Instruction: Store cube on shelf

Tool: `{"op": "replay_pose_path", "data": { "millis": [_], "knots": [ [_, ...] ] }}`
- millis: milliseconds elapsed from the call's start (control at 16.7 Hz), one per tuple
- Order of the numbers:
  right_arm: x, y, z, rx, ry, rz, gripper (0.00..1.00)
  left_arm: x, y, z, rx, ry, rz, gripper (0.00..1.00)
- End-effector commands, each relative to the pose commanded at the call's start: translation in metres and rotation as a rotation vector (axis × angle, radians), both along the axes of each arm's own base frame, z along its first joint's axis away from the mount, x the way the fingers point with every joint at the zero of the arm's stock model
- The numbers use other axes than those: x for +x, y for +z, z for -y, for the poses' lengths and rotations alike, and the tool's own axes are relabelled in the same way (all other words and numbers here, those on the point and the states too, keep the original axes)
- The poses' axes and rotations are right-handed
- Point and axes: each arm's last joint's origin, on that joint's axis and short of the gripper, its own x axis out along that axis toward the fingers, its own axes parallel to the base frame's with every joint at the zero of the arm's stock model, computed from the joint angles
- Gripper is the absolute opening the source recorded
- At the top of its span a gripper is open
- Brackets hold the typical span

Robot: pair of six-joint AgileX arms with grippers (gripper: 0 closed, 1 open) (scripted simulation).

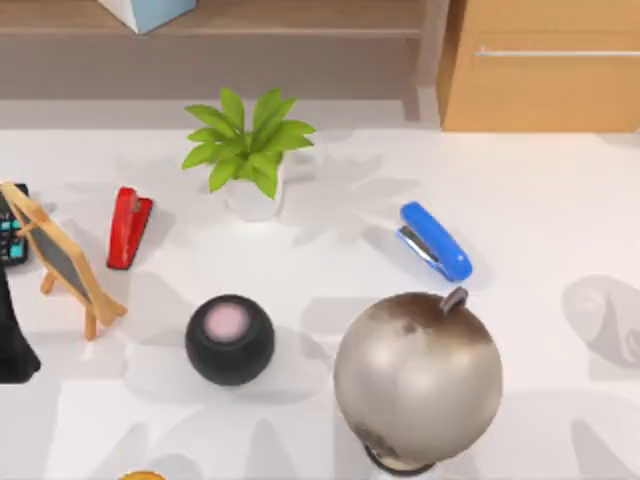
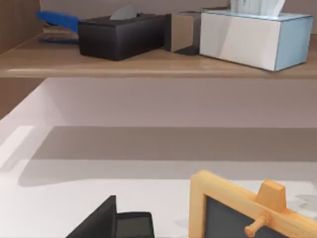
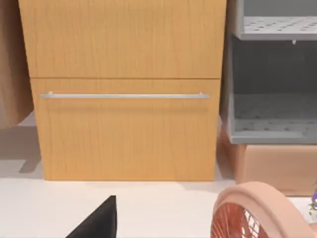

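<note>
Globe (image 1: pixel 418 378) up front, black speaker (image 1: pixel 229 339) beside it. Left gripper (image 2: pixel 101 223) near chalkboard (image 2: pixel 237 215), facing shelf (image 2: pixel 148 67). Right gripper (image 3: pixel 99 220) faces drawer cabinet (image 3: pixel 124 99). Jaw state of both: cannot tell.

At the top view's left edge, my left arm (image 1: pixel 14 345) shows as a plain matte-black, angular mass with no visible markings, cables or screws. In each wrist view a black wedge-shaped finger rises from the lower edge, the left gripper's finger (image 2: pixel 99 223) and the right gripper's finger (image 3: pixel 99 220), flat-faced and tapering to a point
</note>
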Motion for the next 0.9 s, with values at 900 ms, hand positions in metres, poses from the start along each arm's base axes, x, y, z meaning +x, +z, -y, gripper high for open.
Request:
{"op": "replay_pose_path", "data": {
  "millis": [900],
  "knots": [
    [0.078,0.086,-0.009,-0.612,-0.008,0.059,1.00,0.000,0.000,0.000,0.000,0.000,0.000,1.00]
  ]
}}
